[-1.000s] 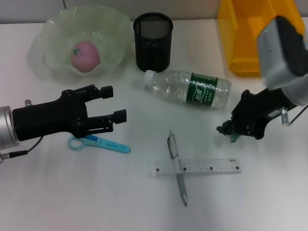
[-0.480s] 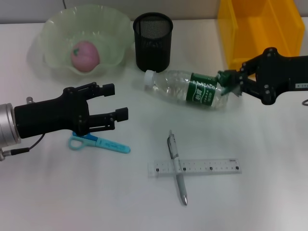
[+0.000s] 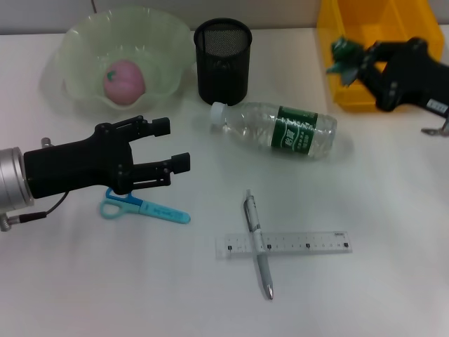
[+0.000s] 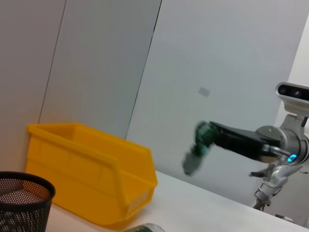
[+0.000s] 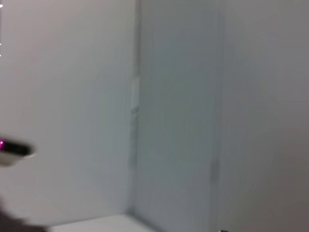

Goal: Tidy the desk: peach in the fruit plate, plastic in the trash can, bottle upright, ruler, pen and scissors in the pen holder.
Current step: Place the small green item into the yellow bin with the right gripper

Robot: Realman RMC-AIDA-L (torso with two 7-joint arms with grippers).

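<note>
Our right tool has swung from the bottle to the yellow bin's rim, pinching green plastic; bin lies at two o'clock. Left tool hovers spread.

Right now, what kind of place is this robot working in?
Probably an office desk set up for a tidying test: a white table against plain wall panels, with a mesh pen holder, a ruler, a pen and scissors lying about, plus a yellow bin.
</note>
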